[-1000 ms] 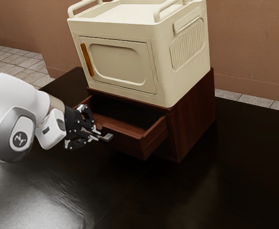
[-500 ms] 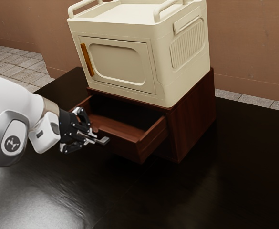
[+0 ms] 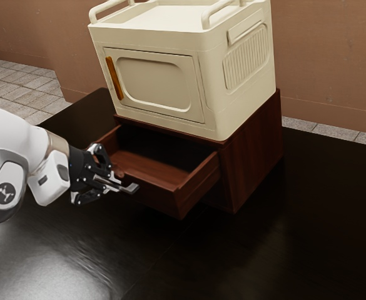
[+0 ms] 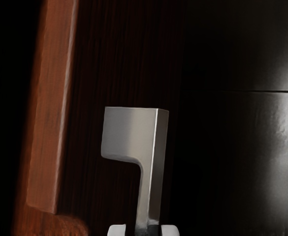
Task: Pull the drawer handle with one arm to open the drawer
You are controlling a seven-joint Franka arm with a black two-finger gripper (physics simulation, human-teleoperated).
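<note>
From my station, the gripper (image 3: 114, 182) has its jaws nearly together, clamped on the metal handle (image 3: 132, 188) at the near face of the drawer (image 3: 161, 199). The drawer stands well out, leftward from the cabinet (image 3: 254, 153); I judge only release remains.

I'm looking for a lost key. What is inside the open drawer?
In the drawer I see its reddish-brown floor; the back is in shadow under the wooden cabinet, so anything there cannot be seen.
</note>
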